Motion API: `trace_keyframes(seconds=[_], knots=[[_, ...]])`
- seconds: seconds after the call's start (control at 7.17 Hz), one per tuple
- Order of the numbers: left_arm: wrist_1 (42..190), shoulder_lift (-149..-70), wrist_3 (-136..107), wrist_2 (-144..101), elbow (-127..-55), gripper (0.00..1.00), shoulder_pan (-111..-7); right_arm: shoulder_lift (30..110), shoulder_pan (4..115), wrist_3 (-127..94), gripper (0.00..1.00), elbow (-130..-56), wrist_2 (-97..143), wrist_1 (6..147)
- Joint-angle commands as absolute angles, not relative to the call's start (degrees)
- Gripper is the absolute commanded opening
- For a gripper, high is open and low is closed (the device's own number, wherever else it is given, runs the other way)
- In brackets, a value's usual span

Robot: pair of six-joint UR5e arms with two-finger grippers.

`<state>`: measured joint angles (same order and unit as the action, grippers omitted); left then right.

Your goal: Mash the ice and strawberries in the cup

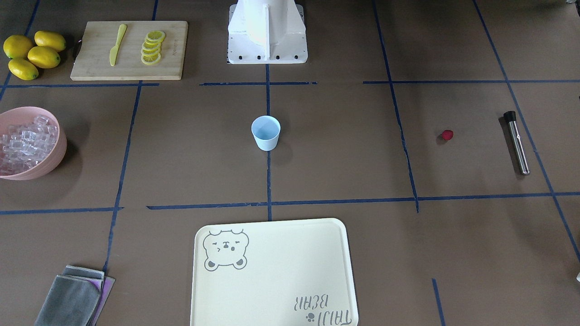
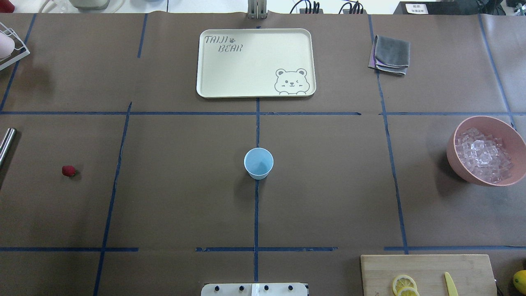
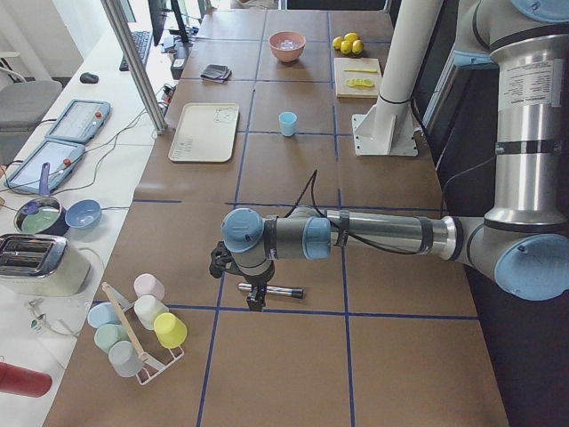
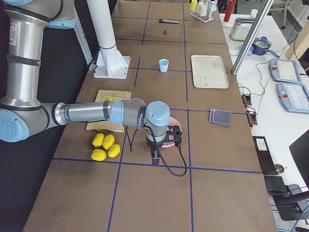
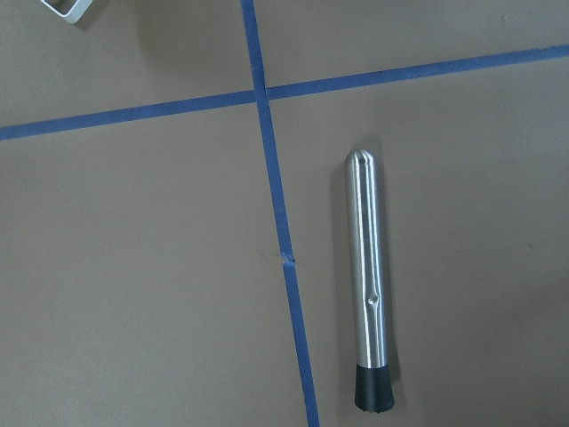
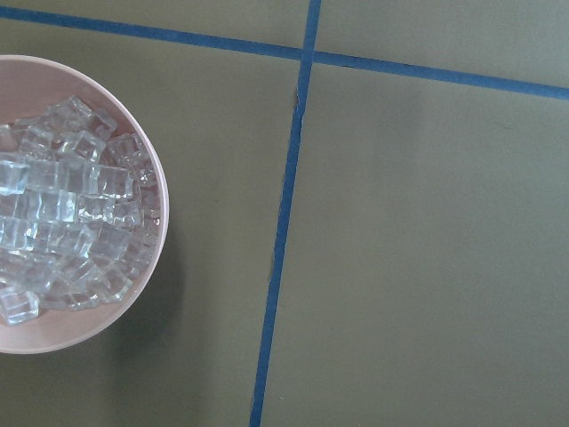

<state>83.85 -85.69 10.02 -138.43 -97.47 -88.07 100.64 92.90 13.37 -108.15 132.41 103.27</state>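
The pale-blue cup (image 2: 258, 163) stands upright and looks bare inside at the table's centre (image 1: 266, 132). One small red strawberry (image 2: 68, 171) lies alone on the robot's left half (image 1: 447, 135). The ice (image 2: 485, 160) fills a pink bowl (image 2: 452, 139) on the right half, and the right wrist view looks down on the ice (image 6: 62, 213). A steel muddler (image 5: 369, 285) with a black tip lies under the left wrist camera. The left gripper (image 3: 254, 301) hangs over the muddler and the right gripper (image 4: 155, 158) hangs by the bowl. I cannot tell whether either is open or shut.
A cream bear tray (image 2: 205, 61) lies at the far middle, with a folded grey cloth (image 2: 392, 53) to its right. A cutting board (image 1: 99, 68) holds lemon slices (image 1: 152, 47) and a yellow knife (image 1: 117, 44), with whole lemons (image 1: 34, 54) beside it. A rack of cups (image 3: 138, 325) stands past the muddler.
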Motion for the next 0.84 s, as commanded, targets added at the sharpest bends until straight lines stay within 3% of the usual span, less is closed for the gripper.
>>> trace_keyframes(seconds=[0.0,0.7], knots=[[83.9,-85.7,10.2,-138.4,-97.5,1.0,-88.1,100.6,92.9,13.4,1.0,-108.2,132.5,103.3],[83.9,-85.8,9.9,-138.4,-97.5,1.0,-88.1,97.7,92.7,11.2,1.0,-108.7,132.5,103.2]])
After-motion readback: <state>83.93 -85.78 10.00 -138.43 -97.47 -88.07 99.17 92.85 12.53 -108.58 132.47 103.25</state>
